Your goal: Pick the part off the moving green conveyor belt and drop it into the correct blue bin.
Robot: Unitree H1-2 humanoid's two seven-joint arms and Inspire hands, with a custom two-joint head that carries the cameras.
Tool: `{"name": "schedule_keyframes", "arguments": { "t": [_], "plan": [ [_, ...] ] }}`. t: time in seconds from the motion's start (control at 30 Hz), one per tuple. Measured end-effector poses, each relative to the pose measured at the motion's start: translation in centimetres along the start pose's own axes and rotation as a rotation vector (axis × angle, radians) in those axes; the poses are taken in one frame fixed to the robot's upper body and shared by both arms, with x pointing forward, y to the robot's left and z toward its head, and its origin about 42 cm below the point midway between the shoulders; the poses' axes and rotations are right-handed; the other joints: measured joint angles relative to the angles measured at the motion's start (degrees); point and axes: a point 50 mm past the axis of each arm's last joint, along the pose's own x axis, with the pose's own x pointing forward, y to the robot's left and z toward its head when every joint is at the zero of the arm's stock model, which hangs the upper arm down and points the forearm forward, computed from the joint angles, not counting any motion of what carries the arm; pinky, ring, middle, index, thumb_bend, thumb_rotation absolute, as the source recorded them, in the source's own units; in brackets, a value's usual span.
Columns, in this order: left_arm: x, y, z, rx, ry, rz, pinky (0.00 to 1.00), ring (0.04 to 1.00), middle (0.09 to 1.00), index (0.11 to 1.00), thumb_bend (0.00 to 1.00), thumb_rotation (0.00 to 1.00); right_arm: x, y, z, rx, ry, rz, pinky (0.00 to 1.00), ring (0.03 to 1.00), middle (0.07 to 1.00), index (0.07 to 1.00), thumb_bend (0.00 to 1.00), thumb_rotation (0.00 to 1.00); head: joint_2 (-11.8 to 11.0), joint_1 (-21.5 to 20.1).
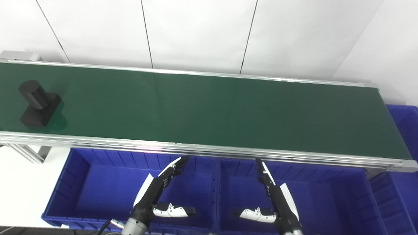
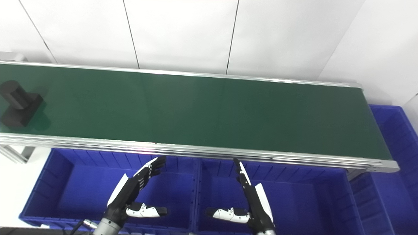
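Observation:
A black part [image 1: 38, 103], a cylinder standing on a square block, rides at the far left end of the green conveyor belt [image 1: 209, 111]. Below the belt's near rail my left hand [image 1: 160, 189] hovers open over the left blue bin [image 1: 75, 189], fingers stretched toward the belt and thumb pointing right. My right hand [image 1: 274, 195] hovers open over the middle blue bin [image 1: 326, 202], thumb pointing left. Both hands hold nothing and are far from the part.
A third blue bin [image 1: 405, 130] sits past the belt's right end. An aluminium rail [image 1: 209, 150] runs along the belt's near edge above the bins. White wall panels stand behind the belt.

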Motion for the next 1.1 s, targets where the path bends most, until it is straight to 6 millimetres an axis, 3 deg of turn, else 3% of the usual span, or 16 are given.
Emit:
{"name": "schedule_keyframes", "arguments": {
  "t": [0.47,0.7,0.87,1.0,1.03,1.1],
  "plan": [
    [-0.08,0.02,-0.06,-0.003,0.001,0.007,0.88,0.914,0.914,0.886,0.93,0.43,-0.08,0.10,-0.39,0.017,0.009,0.000,0.95,0.985,0.994,0.988,0.92,0.33,-0.3,-0.2],
    [-0.11,0.06,-0.10,-0.016,0.003,0.011,0.88,0.912,0.911,0.891,0.89,0.55,-0.08,0.09,-0.38,0.017,0.008,0.001,0.93,0.975,0.992,0.989,0.92,0.34,-0.2,-0.1],
    [-0.13,0.15,-0.31,-0.032,0.011,0.019,0.87,0.900,0.903,0.887,0.86,0.68,-0.08,0.16,-0.36,0.009,0.006,0.004,0.95,0.975,0.989,0.988,0.93,0.44,-0.2,-0.3],
    [-0.09,0.18,-0.64,-0.031,0.022,0.022,0.86,0.891,0.894,0.880,0.84,0.82,-0.11,0.26,-0.26,-0.003,-0.022,-0.008,0.93,0.968,0.979,0.979,0.94,0.81,-0.2,-0.3],
    [-0.09,0.18,-0.65,-0.030,0.022,0.023,0.87,0.893,0.895,0.881,0.83,0.86,-0.13,0.30,-0.23,-0.003,-0.025,-0.014,0.93,0.970,0.982,0.980,0.89,0.91,-0.1,-0.3],
    [-0.05,0.15,-0.63,-0.031,0.021,0.025,0.86,0.890,0.894,0.880,0.82,0.88,-0.25,0.39,-0.27,-0.002,-0.022,-0.017,0.93,0.976,0.987,0.980,0.86,0.98,-0.1,-0.3]
  ]
}}
